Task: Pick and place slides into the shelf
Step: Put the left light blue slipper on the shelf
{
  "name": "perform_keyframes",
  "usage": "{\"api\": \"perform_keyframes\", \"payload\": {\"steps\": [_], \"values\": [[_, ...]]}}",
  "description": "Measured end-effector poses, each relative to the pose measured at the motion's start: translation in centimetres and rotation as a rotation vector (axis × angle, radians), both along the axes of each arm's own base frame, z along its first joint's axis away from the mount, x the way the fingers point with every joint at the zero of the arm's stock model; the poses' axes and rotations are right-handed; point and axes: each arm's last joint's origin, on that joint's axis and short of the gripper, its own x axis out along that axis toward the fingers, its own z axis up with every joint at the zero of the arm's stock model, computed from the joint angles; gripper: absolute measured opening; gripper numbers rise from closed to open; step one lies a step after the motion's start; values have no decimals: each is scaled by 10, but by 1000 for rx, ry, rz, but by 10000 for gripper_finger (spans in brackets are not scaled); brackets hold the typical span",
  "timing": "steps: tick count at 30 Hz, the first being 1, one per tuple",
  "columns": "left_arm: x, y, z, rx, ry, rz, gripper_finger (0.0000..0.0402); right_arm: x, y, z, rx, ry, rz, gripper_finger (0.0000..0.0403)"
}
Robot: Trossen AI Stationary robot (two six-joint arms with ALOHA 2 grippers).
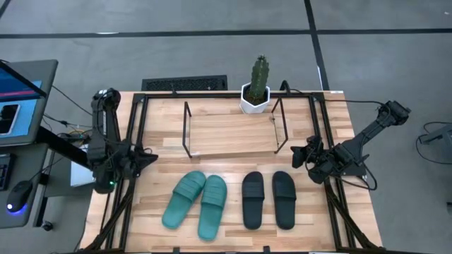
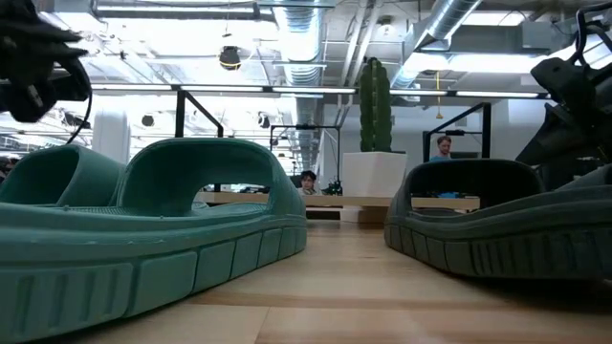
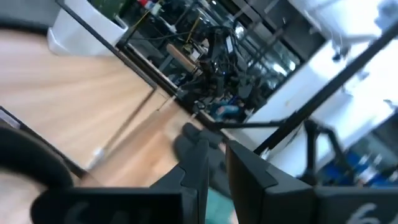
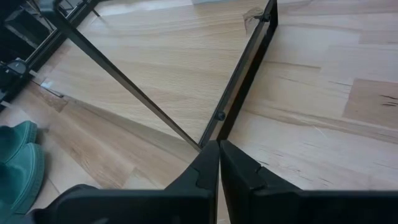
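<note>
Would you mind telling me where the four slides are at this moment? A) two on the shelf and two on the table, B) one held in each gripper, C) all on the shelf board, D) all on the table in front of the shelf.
D: the high view shows the teal-green pair and the black pair lying side by side on the table in front of the shelf, whose board is bare.

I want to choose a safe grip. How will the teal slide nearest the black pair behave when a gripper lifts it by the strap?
The teal slide looks like thick moulded rubber, so it probably bends a little but stays in shape. It lies flat on its ribbed sole, so it should not roll. The wide arched strap seems easy to grip, though the sole may hang tilted.
</note>
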Motion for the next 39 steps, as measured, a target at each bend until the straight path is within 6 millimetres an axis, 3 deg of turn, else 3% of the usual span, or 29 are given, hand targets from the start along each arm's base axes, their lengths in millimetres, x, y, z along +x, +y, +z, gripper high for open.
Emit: {"api": "perform_keyframes", "payload": {"steps": [6, 11, 14, 18, 24, 28, 31, 35, 39], "values": [[15, -31, 41, 11, 7, 87, 43, 0, 0, 0, 0, 0, 0, 8], [31, -48, 70, 84, 2, -3, 43, 0, 0, 0, 0, 0, 0, 8], [42, -57, 75, 87, -44, -62, 43, 0, 0, 0, 0, 0, 0, 8], [59, -71, 68, 48, -69, -161, 43, 0, 0, 0, 0, 0, 0, 8], [82, -96, 35, -216, 31, -319, 43, 0, 0, 0, 0, 0, 0, 8], [90, -108, 13, -348, 121, -337, 43, 0, 0, 0, 0, 0, 0, 8], [94, -114, 1, -350, 171, -325, 43, 0, 0, 0, 0, 0, 0, 8], [102, -127, 6, -249, 254, -324, 43, 0, 0, 0, 0, 0, 0, 8], [112, -136, 33, -131, 440, -338, 43, 0, 0, 0, 0, 0, 0, 8]]}}
